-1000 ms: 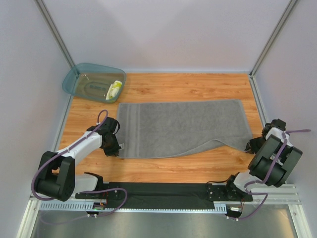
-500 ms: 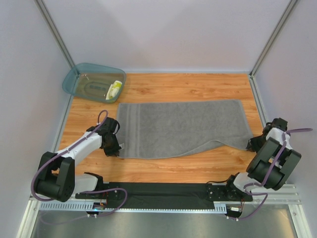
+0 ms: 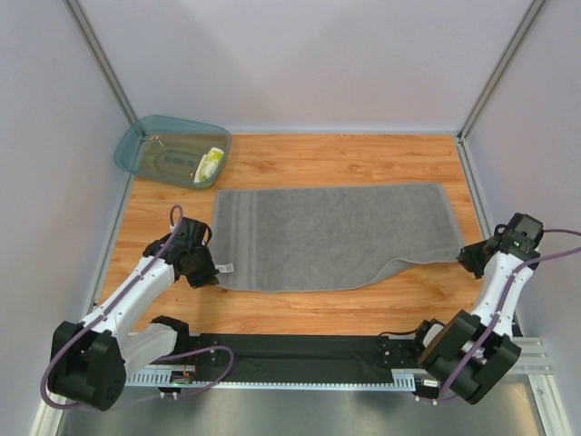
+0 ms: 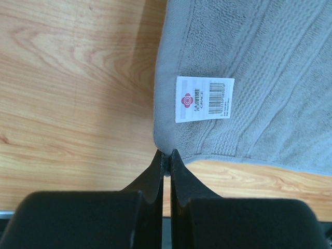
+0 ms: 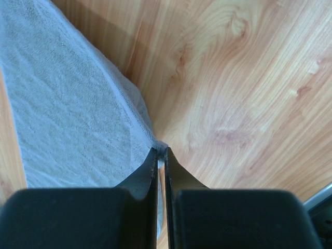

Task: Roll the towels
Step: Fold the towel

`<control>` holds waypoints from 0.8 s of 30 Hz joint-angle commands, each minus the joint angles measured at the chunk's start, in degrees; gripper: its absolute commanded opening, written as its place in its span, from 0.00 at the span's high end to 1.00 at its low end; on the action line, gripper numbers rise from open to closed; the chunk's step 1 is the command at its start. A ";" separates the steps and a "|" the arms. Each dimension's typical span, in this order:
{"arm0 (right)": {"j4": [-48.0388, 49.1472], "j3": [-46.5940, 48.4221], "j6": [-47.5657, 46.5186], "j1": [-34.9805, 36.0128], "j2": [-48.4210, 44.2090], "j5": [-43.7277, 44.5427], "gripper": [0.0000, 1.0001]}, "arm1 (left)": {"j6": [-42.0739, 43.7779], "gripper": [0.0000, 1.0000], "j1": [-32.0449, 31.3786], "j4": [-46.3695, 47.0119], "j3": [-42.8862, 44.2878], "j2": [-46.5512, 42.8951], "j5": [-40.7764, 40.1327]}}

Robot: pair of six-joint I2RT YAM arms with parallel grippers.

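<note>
At near edge, large plain grey terry towel [image 3: 331, 232] pinched at corners by left gripper [image 4: 166, 153], right gripper [image 5: 161, 150] — flattening judged in hand; even pull needed next.

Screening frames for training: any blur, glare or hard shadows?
Top external: evenly lit, sharp, only soft shadows. Left wrist: grey towel and its tag sharp, left gripper featureless black. Right wrist: towel weave crisp, right gripper underexposed, shadow on the wood beside the towel edge.

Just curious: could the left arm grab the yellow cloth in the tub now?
Probably not yet: the left gripper is shut on the grey towel, though nothing blocks the yellow cloth.
</note>
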 commanded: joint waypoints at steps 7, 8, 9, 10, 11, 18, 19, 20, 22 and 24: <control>-7.29 -0.23 0.62 -0.34 -9.96 -7.04 1.00 | -3.34 1.00 -0.23 -12.97 6.51 -13.13 1.40; -8.00 1.17 0.71 -0.35 -10.75 -6.51 1.00 | -3.34 1.00 -0.23 -13.95 6.96 -14.71 1.40; -9.74 1.79 0.53 -0.35 -11.80 -5.29 1.00 | -3.25 1.00 -0.23 -14.91 7.48 -15.51 1.23; -10.37 2.06 0.71 -0.35 -12.16 -4.93 1.00 | -3.08 1.00 -0.23 -16.93 8.53 -16.21 0.36; -10.46 1.80 0.88 -0.35 -12.60 -4.84 1.00 | -2.64 1.00 -0.23 -17.90 8.98 -16.83 -0.26; -10.65 1.27 0.53 -1.14 -12.69 -4.23 1.00 | -2.03 1.00 -0.06 -24.50 12.84 -21.75 -2.63; -10.29 1.18 1.05 -1.22 -12.52 -4.49 1.00 | -1.76 1.00 0.03 -25.64 14.07 -22.02 -3.86; -9.85 1.01 1.23 -1.66 -12.08 -5.01 1.00 | -1.58 1.00 0.12 -25.91 14.52 -22.37 -4.48; -7.83 0.83 1.76 -2.89 -10.24 -8.08 1.00 | -0.62 1.00 0.56 -26.35 15.57 -22.37 -6.15; -6.34 1.27 2.20 -3.59 -7.87 -10.10 1.00 | 0.26 1.00 1.09 -25.83 15.84 -21.32 -6.42</control>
